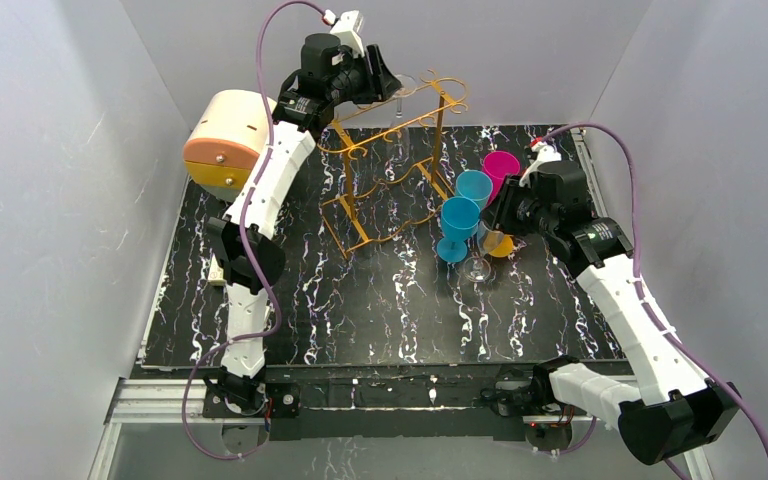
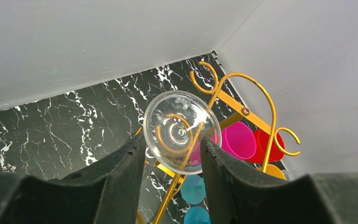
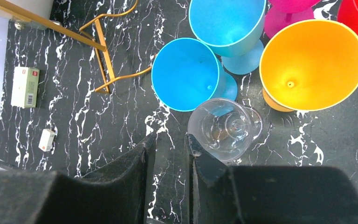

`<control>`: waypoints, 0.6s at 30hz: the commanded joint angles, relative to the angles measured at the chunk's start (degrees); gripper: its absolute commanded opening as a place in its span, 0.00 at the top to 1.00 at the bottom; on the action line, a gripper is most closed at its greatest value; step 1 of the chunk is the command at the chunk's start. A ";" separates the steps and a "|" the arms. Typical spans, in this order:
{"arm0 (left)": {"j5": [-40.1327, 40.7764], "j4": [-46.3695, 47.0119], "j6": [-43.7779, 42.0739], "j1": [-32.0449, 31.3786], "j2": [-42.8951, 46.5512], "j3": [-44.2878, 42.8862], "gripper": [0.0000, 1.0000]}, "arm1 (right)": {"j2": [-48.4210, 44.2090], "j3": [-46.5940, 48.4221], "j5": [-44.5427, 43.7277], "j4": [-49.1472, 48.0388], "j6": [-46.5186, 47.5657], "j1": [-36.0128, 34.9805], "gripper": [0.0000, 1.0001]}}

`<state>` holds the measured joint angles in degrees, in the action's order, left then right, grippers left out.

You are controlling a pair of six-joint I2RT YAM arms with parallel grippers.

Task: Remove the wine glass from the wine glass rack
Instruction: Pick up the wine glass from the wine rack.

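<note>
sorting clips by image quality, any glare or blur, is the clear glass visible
Top external: evenly lit and sharp, but the clear wine glass on the rack almost fades into the pale wall. Left wrist: its foot is sharp with small highlights; the left claw is near-black. Right wrist: crisp, saturated cups, no harsh glare.

The golden-orange wire wine glass rack (image 2: pixel 244 112) stands far-centre on the black veined tabletop (image 1: pixel 360 300), with a clear wine glass (image 2: pixel 182 132) hanging at its far top. A round cream-and-orange drawer box (image 1: pixel 225 140) sits to its left and coloured plastic goblets (image 1: pixel 459 215) to its right, with a second clear stemmed glass (image 1: pixel 477 262) before them.
</note>
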<state>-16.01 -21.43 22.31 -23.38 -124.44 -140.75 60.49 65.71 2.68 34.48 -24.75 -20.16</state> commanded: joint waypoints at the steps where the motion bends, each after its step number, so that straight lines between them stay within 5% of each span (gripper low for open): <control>1: -3.79 -0.18 -0.13 -0.18 -1.16 -2.17 0.60 | 0.23 0.88 1.80 -2.22 -0.11 -0.02 0.64; 4: -4.04 -0.21 0.79 0.09 -1.64 -2.06 0.68 | 0.45 0.79 2.26 -2.42 -0.59 -0.04 0.64; 13: -2.78 0.21 2.93 1.44 -1.96 -1.22 0.61 | 0.86 0.87 4.28 -2.92 -3.16 0.00 0.64; 15: -3.19 0.75 3.71 1.69 -2.35 -1.22 0.51 | 0.73 1.13 4.62 -2.89 -3.29 -0.04 0.64; 18: -5.95 2.05 6.24 2.96 -3.30 -0.88 0.56 | 1.30 3.37 6.62 -3.03 -2.37 0.02 0.63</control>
<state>-18.57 -19.31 25.63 -21.91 -125.58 -141.18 61.95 65.73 6.63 34.09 -27.20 -20.16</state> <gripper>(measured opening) 0.473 0.367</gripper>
